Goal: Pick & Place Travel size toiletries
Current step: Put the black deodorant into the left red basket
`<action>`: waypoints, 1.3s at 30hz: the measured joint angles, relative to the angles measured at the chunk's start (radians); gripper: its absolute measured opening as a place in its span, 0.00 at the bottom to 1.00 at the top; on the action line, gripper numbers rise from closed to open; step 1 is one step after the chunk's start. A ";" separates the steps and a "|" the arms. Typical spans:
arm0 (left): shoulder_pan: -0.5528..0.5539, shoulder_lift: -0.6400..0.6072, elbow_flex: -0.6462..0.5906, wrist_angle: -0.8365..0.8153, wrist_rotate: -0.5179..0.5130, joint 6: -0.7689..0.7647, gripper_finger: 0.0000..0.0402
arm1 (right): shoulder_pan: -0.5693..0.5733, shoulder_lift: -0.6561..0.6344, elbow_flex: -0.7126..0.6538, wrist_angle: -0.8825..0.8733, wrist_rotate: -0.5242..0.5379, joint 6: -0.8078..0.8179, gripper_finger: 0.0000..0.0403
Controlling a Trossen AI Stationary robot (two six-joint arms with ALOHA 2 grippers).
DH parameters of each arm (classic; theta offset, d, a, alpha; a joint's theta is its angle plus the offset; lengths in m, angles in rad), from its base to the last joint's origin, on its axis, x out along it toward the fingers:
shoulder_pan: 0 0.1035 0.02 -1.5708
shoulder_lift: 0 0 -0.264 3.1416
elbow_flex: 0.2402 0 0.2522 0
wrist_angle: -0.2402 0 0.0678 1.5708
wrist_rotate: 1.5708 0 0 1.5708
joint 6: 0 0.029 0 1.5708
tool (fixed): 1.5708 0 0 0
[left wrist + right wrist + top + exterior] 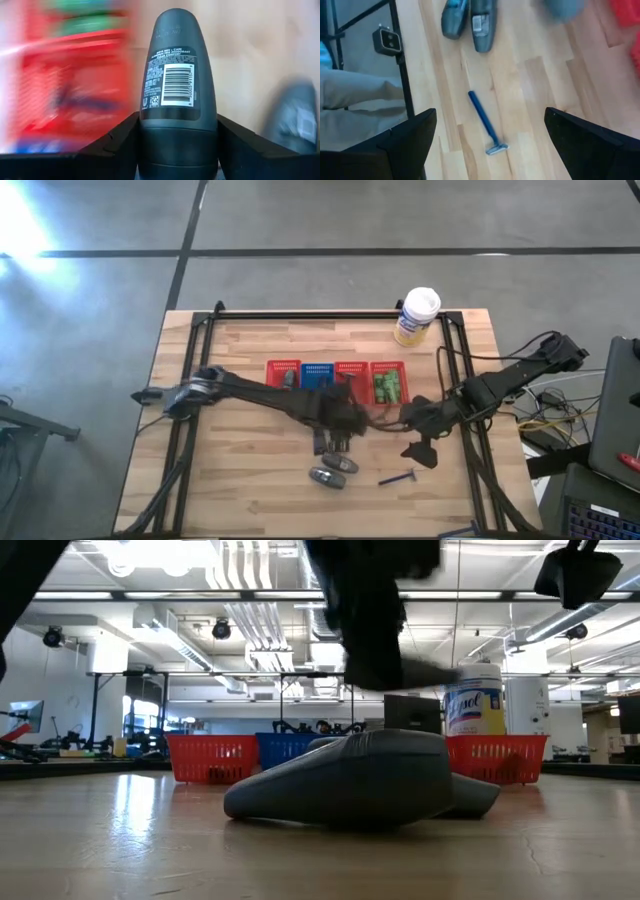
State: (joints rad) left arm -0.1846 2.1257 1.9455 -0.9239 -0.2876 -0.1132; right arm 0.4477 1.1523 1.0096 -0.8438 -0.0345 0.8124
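Observation:
My left gripper (345,420) is shut on a dark grey deodorant stick (172,75) with a barcode label, above the table's middle, just near of the baskets. My right gripper (422,450) is open and empty above the table, right of centre. A blue-handled razor (487,122) lies flat on the wood below it. Two grey rounded tubes (333,470) lie on their sides near the front middle; they also show in the right wrist view (482,22). Green packets (388,385) lie in the rightmost red basket. My left gripper pinches the deodorant stick's lower end (150,135) between its two fingers, one on each side. The stick lies along the fingers and sticks out past their tips. In the low view it hangs below the gripper (372,640), lifted clear of the table.
Four mesh baskets stand in a row behind the middle: red (283,373), blue (318,375), red (350,370), red (400,368). A white-capped yellowish canister (417,315) stands at the far right. A dark frame rail (320,318) runs along the table's far edge.

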 joint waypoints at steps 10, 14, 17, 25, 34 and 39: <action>0.066 -0.398 -0.463 -0.114 -0.297 -1.063 0.53 | -0.003 -0.090 0.000 -0.044 0.149 0.049 0.91; 0.180 -0.460 -0.695 0.026 -0.147 -1.171 0.58 | -0.003 -0.084 0.000 -0.043 0.151 0.049 0.91; 0.230 -0.487 -0.807 0.149 -0.103 -1.186 0.60 | 0.000 -0.080 0.000 -0.042 0.150 0.050 0.91; 0.231 -0.544 -0.847 0.109 -0.147 -1.246 0.61 | 0.006 -0.076 -0.002 -0.043 0.143 0.068 0.91; 0.228 -0.561 -0.819 0.063 -0.207 -1.248 0.63 | 0.006 -0.076 -0.004 -0.043 0.159 0.046 0.91; 0.205 -0.571 -0.810 0.054 -0.146 -1.214 0.66 | 0.006 -0.076 -0.004 -0.043 0.165 0.048 0.91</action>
State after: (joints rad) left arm 0.0205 1.5543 1.1352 -0.8696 -0.4332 -1.3273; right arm 0.4541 1.0763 1.0054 -0.8872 0.1307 0.8604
